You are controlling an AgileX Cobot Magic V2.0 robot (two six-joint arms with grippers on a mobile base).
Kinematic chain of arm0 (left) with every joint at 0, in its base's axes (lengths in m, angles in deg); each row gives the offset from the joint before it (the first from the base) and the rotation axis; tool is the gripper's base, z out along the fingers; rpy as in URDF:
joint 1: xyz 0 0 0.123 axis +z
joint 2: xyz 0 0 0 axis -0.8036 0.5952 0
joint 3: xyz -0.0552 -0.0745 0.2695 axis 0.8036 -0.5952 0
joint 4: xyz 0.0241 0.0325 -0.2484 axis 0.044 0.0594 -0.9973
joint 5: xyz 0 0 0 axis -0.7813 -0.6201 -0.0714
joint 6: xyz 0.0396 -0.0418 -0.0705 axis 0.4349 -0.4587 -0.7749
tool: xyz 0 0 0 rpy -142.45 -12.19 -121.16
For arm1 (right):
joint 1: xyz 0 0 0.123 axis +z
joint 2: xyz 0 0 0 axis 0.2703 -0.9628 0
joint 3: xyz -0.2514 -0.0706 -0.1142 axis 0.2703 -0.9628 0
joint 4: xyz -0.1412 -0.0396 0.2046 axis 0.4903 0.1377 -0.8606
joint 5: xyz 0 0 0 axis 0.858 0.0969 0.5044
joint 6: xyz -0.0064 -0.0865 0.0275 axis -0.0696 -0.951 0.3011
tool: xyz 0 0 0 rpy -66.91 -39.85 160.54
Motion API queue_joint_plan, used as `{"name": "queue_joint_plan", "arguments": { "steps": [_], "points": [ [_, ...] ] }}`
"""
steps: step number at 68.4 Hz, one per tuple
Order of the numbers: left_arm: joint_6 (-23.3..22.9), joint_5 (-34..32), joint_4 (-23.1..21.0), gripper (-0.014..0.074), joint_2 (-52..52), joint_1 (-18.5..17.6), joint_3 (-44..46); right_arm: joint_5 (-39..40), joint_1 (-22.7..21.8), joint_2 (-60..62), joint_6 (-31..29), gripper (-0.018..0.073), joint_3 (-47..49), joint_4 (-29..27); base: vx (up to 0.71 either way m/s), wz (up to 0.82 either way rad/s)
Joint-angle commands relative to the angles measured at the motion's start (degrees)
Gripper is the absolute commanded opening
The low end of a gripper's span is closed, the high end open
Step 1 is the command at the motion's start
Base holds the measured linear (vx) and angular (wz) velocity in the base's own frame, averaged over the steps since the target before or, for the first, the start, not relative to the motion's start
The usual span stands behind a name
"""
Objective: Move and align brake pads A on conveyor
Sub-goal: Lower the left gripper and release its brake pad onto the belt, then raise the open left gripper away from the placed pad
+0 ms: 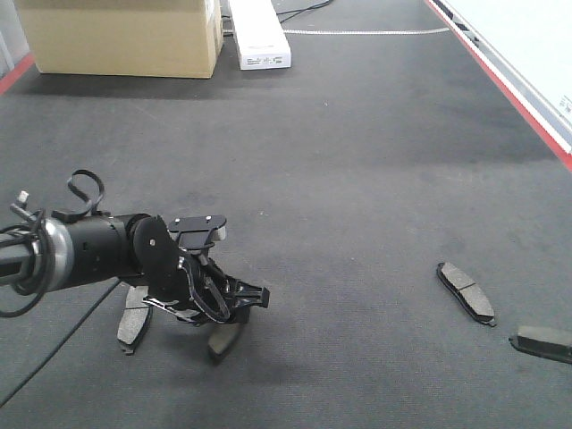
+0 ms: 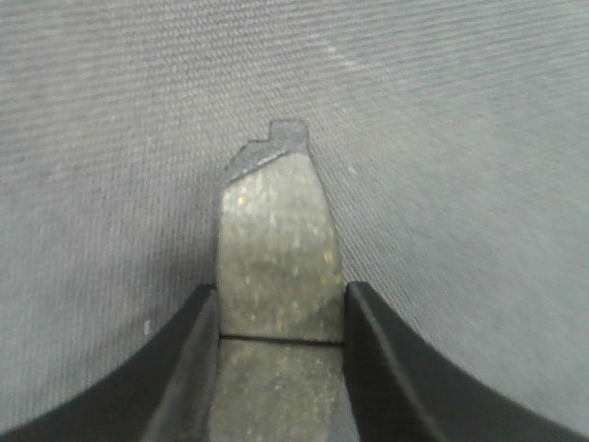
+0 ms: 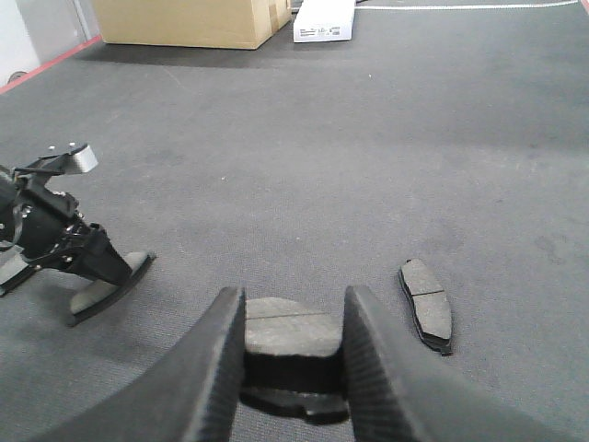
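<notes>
A: Front view, the left end effector (image 1: pixel 234 308) sits over a brake pad (image 1: pixel 223 340). Only its lower tip shows, and the neighbouring pad (image 1: pixel 135 325) is part covered by the arm.

B: Left wrist view, that pad's (image 2: pixel 277 244) near end runs off the bottom edge.

A: The pad at far right (image 1: pixel 542 342) is clipped by the frame edge.

B: Right wrist view, the fingers (image 3: pixel 210 368) hide the sides of the pad between them (image 3: pixel 290 333). The cardboard box (image 3: pixel 189 20) is cut off at the top.

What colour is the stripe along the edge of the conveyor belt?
Red. The stripe shows best in the exterior front-facing view, along the conveyor belt's right edge.
</notes>
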Motion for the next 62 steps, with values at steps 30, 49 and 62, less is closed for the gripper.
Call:
{"name": "queue_joint_plan", "arguments": {
  "steps": [30, 49, 62],
  "points": [
    [-0.2, -0.2, 4.7, 0.0421, -12.8, -0.6, 3.9, 5.8, -0.3, -0.7, -0.3, -0.0004, 1.5, 0.5, 0.00, 0.00],
    [-1.5, 4.0, 13.4, 0.0372, -27.6, -0.7, 2.1, 5.8, -0.3, -0.7, -0.3, -0.0004, 1.5, 0.5, 0.00, 0.00],
    [-5.6, 3.9, 18.0, 0.0372, -41.5, -0.7, -5.4, 5.8, -0.3, -0.7, -0.3, -0.0004, 1.5, 0.5, 0.00, 0.00]
  ]
}}
